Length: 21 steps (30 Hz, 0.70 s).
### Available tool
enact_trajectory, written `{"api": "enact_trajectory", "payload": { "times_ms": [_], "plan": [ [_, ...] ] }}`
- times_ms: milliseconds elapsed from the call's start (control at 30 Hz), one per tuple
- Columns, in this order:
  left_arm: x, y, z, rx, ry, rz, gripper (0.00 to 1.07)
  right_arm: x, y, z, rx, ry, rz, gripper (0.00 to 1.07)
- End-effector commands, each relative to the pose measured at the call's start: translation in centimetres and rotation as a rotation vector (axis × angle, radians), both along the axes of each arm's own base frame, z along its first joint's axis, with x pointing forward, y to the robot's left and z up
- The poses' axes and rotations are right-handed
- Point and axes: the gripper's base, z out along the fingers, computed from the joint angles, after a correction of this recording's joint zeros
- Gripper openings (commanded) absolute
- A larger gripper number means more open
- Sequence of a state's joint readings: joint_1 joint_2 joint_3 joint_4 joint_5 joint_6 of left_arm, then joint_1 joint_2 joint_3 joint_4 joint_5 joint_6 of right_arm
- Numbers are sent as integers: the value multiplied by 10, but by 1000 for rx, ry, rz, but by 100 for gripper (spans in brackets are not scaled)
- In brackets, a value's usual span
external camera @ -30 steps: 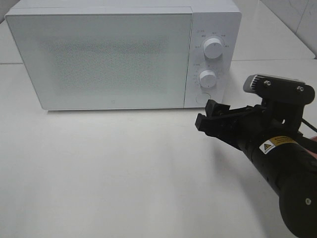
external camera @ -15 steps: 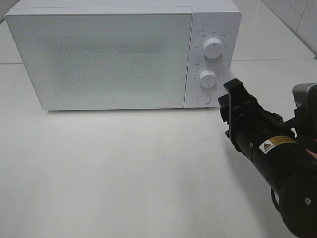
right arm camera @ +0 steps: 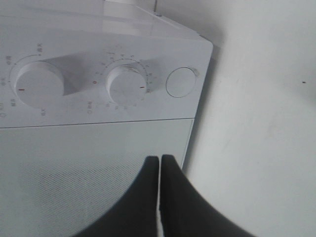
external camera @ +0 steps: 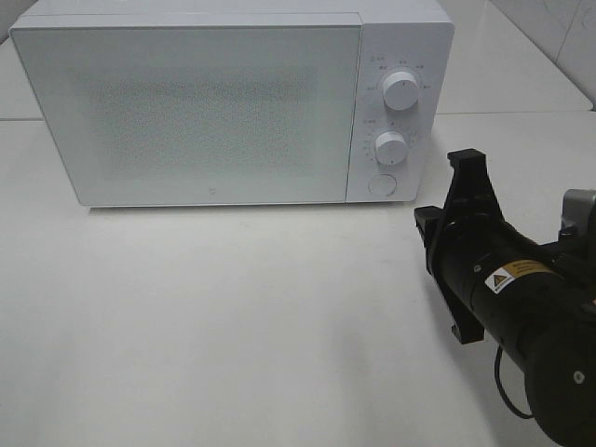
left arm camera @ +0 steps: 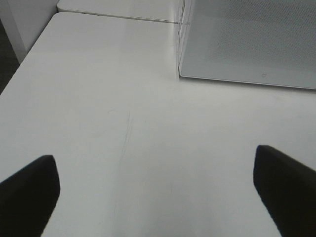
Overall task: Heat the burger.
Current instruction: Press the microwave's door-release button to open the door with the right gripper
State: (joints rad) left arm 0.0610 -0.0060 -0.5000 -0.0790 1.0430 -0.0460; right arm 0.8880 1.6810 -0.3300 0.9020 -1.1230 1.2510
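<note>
1. Black right claw (right arm camera: pixel 159 162): tips pressed together, empty, aimed at white boxy microwave (external camera: pixel 214 102).
2. Burger: out of view.
3. Likely step: opening; next, squarely pressing round white button (right arm camera: pixel 181 81).

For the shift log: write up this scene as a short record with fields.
microwave: on the table, door closed
controls: upper knob, lower knob, round button
burger: not in view
right pincer: shut, holding nothing, facing the microwave's front near the controls
left pincer: open, holding nothing, over bare table near a front corner of the microwave
</note>
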Motion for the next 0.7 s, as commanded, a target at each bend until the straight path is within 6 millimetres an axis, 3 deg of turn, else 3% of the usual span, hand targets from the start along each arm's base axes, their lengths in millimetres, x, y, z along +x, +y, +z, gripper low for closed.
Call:
{"api": "enact_trajectory", "payload": {
  "times_ms": [33,200,700],
  "plan": [
    [-3,0,0,5,-32,-2,100,0,2,-2,44,45,-3,0],
    [-3,0,0,5,-32,-2,100,3,2,-2,50,42,-16,0],
    [-3,0,0,5,-32,-2,100,44,12,-22,42,86,-44,0]
  ]
}}
